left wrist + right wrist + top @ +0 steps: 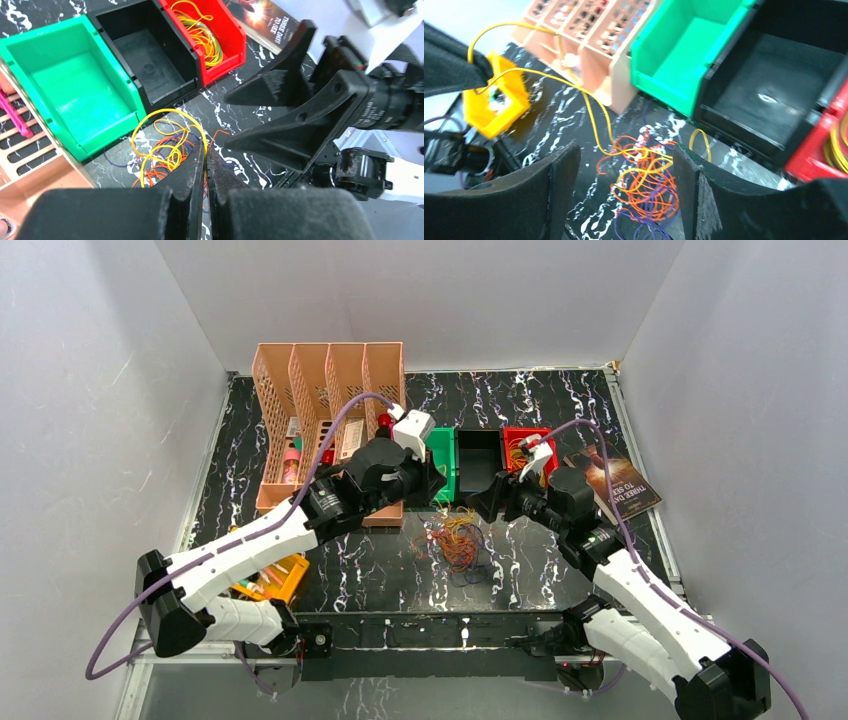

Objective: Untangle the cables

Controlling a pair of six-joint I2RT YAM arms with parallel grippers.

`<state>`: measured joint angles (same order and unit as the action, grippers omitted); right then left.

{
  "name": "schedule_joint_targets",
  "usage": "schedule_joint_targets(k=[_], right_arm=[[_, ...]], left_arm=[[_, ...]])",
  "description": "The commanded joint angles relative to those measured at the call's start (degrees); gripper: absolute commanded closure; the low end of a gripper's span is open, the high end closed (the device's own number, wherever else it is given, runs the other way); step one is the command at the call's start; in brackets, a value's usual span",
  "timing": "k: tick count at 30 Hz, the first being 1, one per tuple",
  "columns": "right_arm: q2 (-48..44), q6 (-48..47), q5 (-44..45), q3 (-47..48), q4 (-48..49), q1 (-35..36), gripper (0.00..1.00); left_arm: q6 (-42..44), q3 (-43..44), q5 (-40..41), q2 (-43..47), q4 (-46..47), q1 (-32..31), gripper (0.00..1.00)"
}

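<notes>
The left gripper (205,150) is pinched closed on a yellow cable (167,110), holding its loop raised out of the tangle of cables (649,192) on the table, likely to free it. The right gripper (624,155) hovers wide open above the tangle, near the red bin (232,47) of sorted yellow ones.

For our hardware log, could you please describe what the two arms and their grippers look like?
The left arm and right arm have white shells and black joints, each trailing a thick purple cable. The left gripper and right gripper have matte black wedge-shaped fingers.
</notes>
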<state>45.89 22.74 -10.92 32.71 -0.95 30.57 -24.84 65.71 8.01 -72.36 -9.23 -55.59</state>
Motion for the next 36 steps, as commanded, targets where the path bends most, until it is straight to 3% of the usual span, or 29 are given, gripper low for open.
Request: schedule_joint_targets(k=[1,5,14,24,31,36], right_arm=[[1.04,-3.46,-13.74,-1.36,13.75,0.28,0.22],[2.14,-2.76,-17.06,-3.80,20.77,0.28,0.17],[10.39,0.18,-20.57,-5.98,38.05,0.45,0.15],[20.37,2.03,-22.49,-3.63,48.40,2.13,0.16],[27.36,3.33,-20.06,-2.74,53.05,4.65,0.25],[28.09,3.86,-13.90,-4.49,49.34,5.03,0.36]], left_arm=[[3.04,4.13,-3.00,3.37,-2.61,0.22,1.00],[3.65,5.31,-3.53,3.88,-2.88,0.18,1.00],[2.98,8.45,-5.98,3.54,-2.82,0.22,1.00],[2.51,13.40,-7.61,2.26,-4.06,0.22,0.99],[3.80,18.97,-7.06,1.46,-6.67,0.20,0.99],[6.86,26.55,-2.82,0.55,-10.96,0.19,0.99]])
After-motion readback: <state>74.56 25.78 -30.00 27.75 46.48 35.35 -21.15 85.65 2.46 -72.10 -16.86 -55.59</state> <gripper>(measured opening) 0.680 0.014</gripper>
